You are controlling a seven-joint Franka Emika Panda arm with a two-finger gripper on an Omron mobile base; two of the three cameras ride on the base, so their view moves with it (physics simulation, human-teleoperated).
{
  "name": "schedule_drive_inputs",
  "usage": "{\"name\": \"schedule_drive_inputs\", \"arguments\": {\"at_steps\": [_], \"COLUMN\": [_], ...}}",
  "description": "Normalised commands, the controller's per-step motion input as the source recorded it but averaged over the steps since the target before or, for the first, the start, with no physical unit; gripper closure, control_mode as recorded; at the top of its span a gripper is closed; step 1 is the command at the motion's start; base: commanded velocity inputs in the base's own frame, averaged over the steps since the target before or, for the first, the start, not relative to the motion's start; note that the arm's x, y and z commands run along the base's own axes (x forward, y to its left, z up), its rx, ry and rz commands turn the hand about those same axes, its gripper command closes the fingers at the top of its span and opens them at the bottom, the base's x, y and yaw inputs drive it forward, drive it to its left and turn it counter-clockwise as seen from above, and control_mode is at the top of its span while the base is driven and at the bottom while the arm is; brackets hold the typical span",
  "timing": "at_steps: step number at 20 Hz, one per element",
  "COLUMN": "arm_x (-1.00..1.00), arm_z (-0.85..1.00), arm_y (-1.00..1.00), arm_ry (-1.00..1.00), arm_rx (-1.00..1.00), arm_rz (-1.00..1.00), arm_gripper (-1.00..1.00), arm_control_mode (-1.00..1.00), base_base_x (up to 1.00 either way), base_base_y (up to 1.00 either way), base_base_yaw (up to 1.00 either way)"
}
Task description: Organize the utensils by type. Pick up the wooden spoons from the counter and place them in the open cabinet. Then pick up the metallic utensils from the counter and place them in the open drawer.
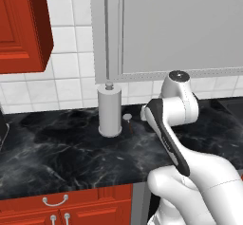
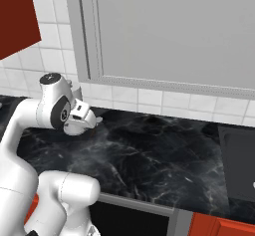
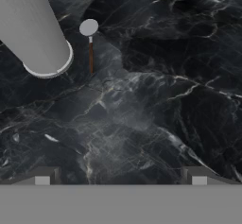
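The wooden-handled metal spoon point(image 3: 90, 46) lies bowl toward the backsplash on the counter point(image 3: 156, 100), end effector point(image 3: 121, 178) spread above, empty.

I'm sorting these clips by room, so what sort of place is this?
A rendered kitchen, most likely: a glossy black stone counter over red cabinet fronts, a white tiled wall behind, and a small spoon beside a grey cylinder.
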Motion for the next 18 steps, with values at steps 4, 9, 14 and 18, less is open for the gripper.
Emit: {"name": "schedule_drive_inputs", "arguments": {"at_steps": [4, 9, 14, 18], "arm_x": [0.00, 0.52, 0.74, 0.91], "arm_z": [0.00, 0.00, -0.04, -0.19], "arm_y": [0.00, -0.12, -0.14, -0.08], "arm_ry": [0.00, 0.00, 0.00, 0.06], "arm_rx": [0.00, 0.17, 0.23, 0.10], "arm_rz": [0.00, 0.11, 0.16, 0.12], "arm_gripper": [-1.00, -1.00, -1.00, -1.00], "arm_control_mode": [1.00, -1.00, -1.00, -1.00], "base_base_x": [0.02, 0.00, 0.00, 0.00], "base_base_y": [-0.03, 0.00, 0.00, 0.00], "base_base_yaw": [0.01, 0.00, 0.00, 0.00]}}
